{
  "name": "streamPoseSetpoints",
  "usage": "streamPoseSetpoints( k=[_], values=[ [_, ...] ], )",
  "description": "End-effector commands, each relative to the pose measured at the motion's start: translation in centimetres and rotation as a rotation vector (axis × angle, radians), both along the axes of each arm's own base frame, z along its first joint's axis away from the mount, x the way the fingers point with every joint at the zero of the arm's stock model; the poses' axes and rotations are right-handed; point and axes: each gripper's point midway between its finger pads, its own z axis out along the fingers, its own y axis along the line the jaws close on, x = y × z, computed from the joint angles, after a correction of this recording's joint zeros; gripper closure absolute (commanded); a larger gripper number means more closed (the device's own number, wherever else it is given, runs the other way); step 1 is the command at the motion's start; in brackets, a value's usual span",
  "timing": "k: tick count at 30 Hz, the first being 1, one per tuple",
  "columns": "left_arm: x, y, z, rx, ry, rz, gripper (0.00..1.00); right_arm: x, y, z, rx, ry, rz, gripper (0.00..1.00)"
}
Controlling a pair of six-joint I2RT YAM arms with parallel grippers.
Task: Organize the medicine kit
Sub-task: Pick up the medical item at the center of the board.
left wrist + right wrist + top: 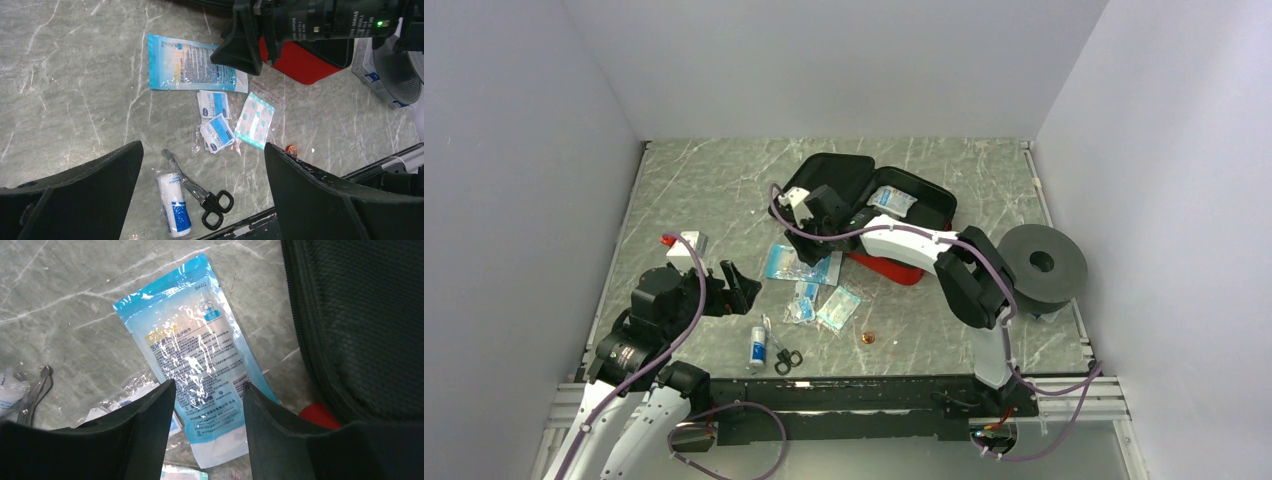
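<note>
The medicine kit point(839, 180) lies open at the back middle, with black lining, its red shell point(894, 268) showing in front and a white-and-blue packet point(891, 200) inside. A blue pouch point(192, 345) lies flat on the table just left of the kit's black mesh wall point(365, 330). My right gripper point(209, 385) hangs over the pouch's lower end, its jaws a narrow gap apart and straddling it, gripping nothing. My left gripper point(202, 146) stands wide open and empty above a bandage roll point(174, 205) and black-handled scissors point(200, 192).
Small sachets point(216, 132) and a clear bag of plasters point(255, 120) lie between the pouch and the scissors. An orange disc point(291, 149) sits near the front edge. A grey round disc point(1044, 265) stands at the right, a white box point(686, 243) at the left.
</note>
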Motion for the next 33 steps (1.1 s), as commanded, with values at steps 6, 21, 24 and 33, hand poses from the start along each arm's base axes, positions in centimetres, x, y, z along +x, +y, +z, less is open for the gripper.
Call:
streamPoseSetpoints(
  k=[6,21,24,33],
  values=[
    [0.1,-0.2,2.0,-0.023,-0.057,-0.009,0.01,0.7,1.8,-0.7,0.011,-0.003,0.045,0.46],
    [0.1,-0.1,2.0,-0.023,-0.059,-0.008,0.01,0.5,0.6,-4.0,-0.057,0.029,0.011,0.46],
    [0.1,-0.2,2.0,-0.023,-0.058,-0.008,0.01,0.4,0.3,-4.5,-0.069,0.039,0.004,0.48],
    [0.1,-0.2,2.0,-0.023,-0.058,-0.009,0.02,-0.2,-0.2,-6.3,-0.113,0.081,-0.004,0.56]
  ],
)
